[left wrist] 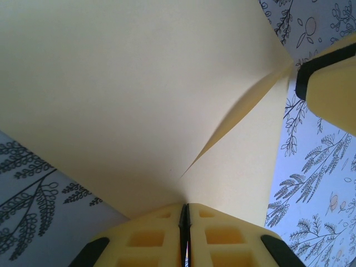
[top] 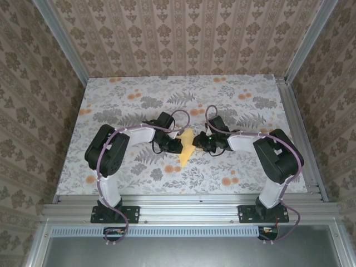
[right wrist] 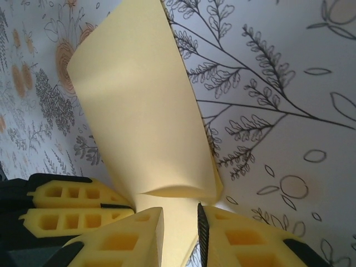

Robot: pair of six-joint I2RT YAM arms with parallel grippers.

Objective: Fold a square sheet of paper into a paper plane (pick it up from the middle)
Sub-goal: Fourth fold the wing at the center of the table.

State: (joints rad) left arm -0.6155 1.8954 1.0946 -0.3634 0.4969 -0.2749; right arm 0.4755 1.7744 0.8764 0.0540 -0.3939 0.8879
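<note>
Item 1: left gripper [left wrist: 184, 208], clenched on the square sheet of paper [left wrist: 139, 83]. I see the creased sheet fan out from its closed tips and block most of what lies ahead of it.

Item 2: right gripper [right wrist: 181, 214], jaws parted, with the sheet's folded edge standing between them. The left gripper's fingers [right wrist: 105, 217] sit just beside it on its left.

Item 3: right gripper's finger [left wrist: 334, 83], at the sheet's far corner, ahead and right of the left gripper.

Item 4: floral tablecloth [top: 139, 89], beneath both grippers. An orange flower print [right wrist: 62, 54] lies ahead-left of the right gripper, its edge hidden by the paper.
</note>
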